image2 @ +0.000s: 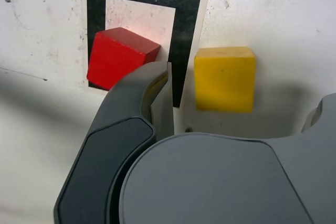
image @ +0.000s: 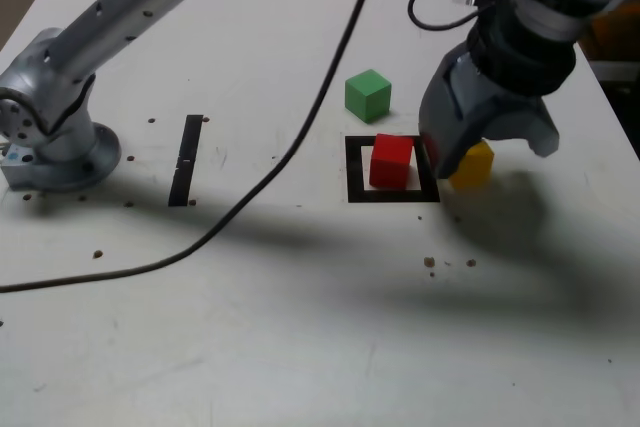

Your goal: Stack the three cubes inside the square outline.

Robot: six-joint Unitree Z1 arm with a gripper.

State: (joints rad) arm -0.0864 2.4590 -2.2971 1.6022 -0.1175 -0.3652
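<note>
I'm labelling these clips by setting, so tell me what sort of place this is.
Most likely a robotics lab or test bench, not a home. A white table bears a taped black square outline and strip, coloured cubes such as the red cube, a bolted-down arm base and a loose black cable.

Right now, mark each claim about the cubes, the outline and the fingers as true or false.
1. The red cube sits inside the square outline. True.
2. The green cube is stacked on the red one. False: it rests on the table beyond the outline.
3. The gripper has its fingers open around the yellow cube. True.
4. The yellow cube is inside the outline. False: it lies just outside, on the exterior view's right.
</note>
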